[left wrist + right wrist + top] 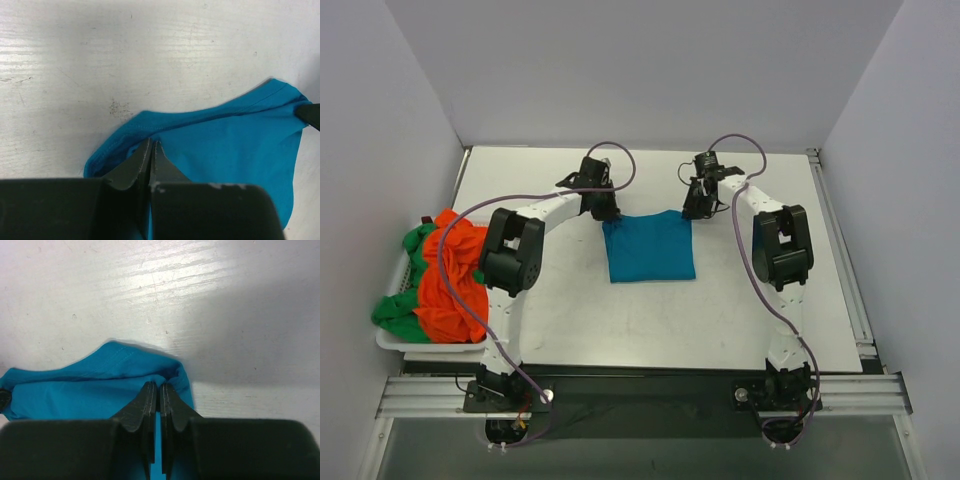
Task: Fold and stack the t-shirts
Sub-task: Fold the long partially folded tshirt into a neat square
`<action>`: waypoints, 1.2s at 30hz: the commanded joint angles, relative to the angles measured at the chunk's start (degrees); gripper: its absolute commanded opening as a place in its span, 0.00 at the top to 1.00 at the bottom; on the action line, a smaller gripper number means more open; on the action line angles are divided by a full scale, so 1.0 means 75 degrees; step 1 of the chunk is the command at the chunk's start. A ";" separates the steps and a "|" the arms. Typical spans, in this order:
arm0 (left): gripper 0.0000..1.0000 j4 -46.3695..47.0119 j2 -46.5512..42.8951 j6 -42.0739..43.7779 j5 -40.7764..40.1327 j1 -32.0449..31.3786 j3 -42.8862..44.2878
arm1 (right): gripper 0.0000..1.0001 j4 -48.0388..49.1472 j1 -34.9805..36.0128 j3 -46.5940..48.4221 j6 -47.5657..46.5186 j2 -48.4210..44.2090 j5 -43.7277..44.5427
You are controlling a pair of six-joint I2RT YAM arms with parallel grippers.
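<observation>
The teal-blue t-shirt (649, 250) lies folded into a rough square at the table's middle. My left gripper (607, 213) is shut on its far left corner (125, 145). My right gripper (691, 209) is shut on its far right corner (170, 372). Both wrist views show the pads pinched on a fold of teal cloth, with the far edge a little bunched between the two grips. The bright orange t-shirt (452, 280) and the green t-shirt (394, 312) lie crumpled together in the white basket (392, 342) at the left.
The basket stands on the table at its left edge, beside my left arm's elbow. White table surface (750, 310) surrounds the teal shirt. Grey walls close in the back and sides.
</observation>
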 commanded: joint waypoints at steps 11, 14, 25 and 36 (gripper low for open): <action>1.00 0.0204 -0.0990 0.0034 0.0051 0.0308 -0.0224 | 1.00 -0.0080 -0.0362 0.0159 0.0227 -0.0430 0.0001; 1.00 0.0240 -0.0909 0.0011 0.0168 0.0425 -0.0260 | 1.00 -0.0080 -0.0362 0.0230 0.0215 -0.0313 -0.0069; 0.96 0.0333 -0.0580 0.0186 0.0285 0.0683 -0.0131 | 0.89 -0.0092 -0.0420 0.0897 -0.0113 0.0203 -0.0421; 0.47 -0.0393 -0.1199 0.0421 -0.0124 0.0719 0.0516 | 0.48 -0.0326 -0.0667 0.0794 -0.0581 -0.0476 -0.0983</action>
